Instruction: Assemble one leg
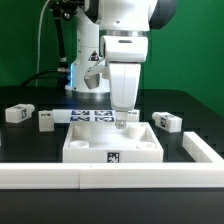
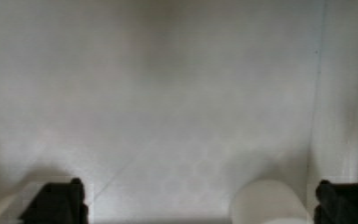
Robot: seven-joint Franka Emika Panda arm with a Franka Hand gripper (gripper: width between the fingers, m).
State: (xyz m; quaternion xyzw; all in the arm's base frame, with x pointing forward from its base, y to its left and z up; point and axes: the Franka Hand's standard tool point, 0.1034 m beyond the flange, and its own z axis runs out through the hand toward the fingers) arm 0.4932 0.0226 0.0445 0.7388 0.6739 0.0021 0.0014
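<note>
My gripper (image 1: 120, 120) reaches down over the far part of the large white panel (image 1: 100, 146), close to its surface. In the wrist view its dark fingertips (image 2: 55, 202) stand wide apart, and the gripper (image 2: 202, 205) is open. Between them lies the blurred white panel face (image 2: 158, 100) and a pale rounded shape (image 2: 275, 200) close to one finger; I cannot tell whether that is a leg. Small white legs with marker tags lie loose on the black table: two at the exterior view's left (image 1: 15, 113) (image 1: 46, 120) and one at its right (image 1: 165, 121).
The marker board (image 1: 88, 115) lies behind the panel by the robot base. A white rail (image 1: 90, 177) runs along the front of the table, and another (image 1: 205, 150) runs along the exterior view's right.
</note>
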